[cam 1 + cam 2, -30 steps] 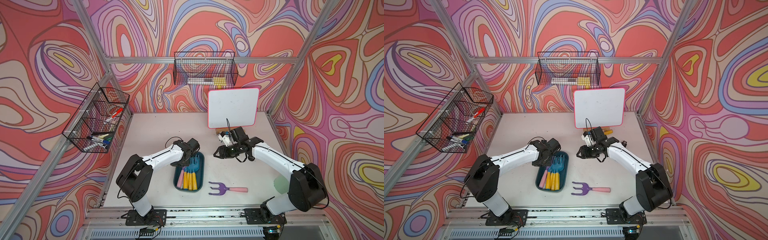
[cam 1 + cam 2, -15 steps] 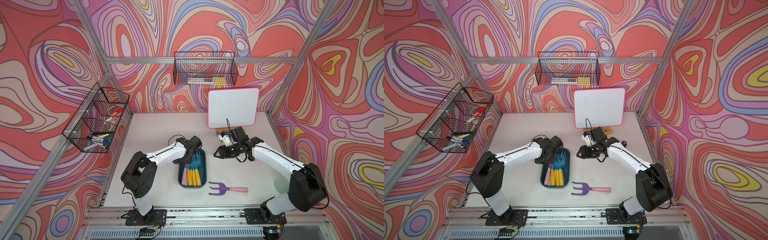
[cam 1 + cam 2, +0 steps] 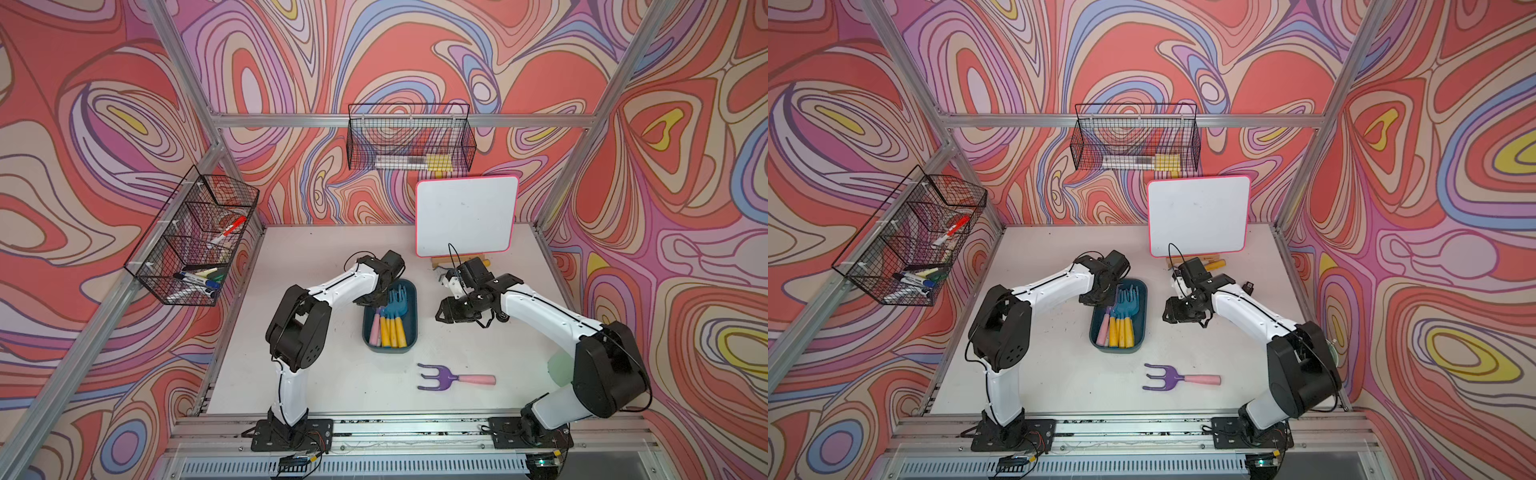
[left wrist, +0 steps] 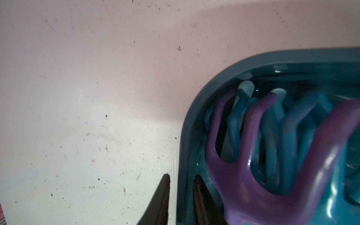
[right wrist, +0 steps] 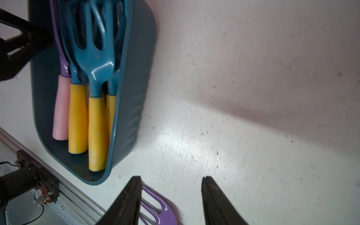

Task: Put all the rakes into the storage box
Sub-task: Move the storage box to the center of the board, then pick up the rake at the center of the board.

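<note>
Rake (image 3: 456,379), two, outside storage box (image 3: 388,349), four inside (left tool (image 4: 182,178), right tool (image 5: 171,178) released)

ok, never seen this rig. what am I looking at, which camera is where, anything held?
Two white robot arms stand at the front edge of a table. The two wide pictures come from one overhead stereo camera; the close-ups come from a camera on each wrist. On it: a teal storage box holding several toy rakes, a loose purple rake with a pink handle, and a whiteboard. The left end effector straddles the box's wall, jaws slightly apart; the right end effector hangs open and empty.
</note>
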Robot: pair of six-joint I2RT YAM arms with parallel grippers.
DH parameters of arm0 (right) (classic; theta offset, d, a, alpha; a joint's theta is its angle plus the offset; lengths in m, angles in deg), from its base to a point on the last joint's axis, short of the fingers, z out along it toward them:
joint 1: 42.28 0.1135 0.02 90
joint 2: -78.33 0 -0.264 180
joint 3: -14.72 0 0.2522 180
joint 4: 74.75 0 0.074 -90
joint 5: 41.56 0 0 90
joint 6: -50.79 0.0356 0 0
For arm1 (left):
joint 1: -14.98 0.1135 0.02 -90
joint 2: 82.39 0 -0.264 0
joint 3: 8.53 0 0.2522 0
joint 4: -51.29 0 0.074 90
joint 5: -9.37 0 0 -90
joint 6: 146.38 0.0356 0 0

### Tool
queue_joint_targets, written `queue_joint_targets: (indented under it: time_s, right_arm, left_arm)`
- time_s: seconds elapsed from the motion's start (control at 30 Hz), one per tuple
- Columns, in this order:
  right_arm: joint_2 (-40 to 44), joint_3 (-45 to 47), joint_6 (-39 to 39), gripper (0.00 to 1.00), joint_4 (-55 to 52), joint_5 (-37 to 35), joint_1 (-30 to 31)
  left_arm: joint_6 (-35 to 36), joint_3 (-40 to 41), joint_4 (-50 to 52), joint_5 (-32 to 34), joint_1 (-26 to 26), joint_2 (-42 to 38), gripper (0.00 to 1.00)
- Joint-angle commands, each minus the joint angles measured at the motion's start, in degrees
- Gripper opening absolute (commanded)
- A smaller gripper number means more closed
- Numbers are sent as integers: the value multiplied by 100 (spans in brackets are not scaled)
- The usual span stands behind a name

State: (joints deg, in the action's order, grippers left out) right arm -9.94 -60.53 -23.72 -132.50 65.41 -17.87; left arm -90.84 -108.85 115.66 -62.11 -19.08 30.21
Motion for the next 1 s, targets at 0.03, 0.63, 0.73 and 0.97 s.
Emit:
queue_joint_targets:
  time_s: [0.03,0.63,0.73,0.97]
  right_arm:
    - [-225,-5,-4,53,-947,-290,300]
    - [-537,545,127,54,-1950,-756,1691]
    - [-578,580,165,53,-1926,-751,1691]
    - [-776,612,122,51,-1842,-718,1689]
  left_arm:
    - [-31,-122,-29,59,-20,-334,30]
    - [-514,482,-308,267,-417,-1218,31]
    - [-479,452,-332,277,-420,-1196,31]
    - [-321,233,-364,302,-417,-1034,31]
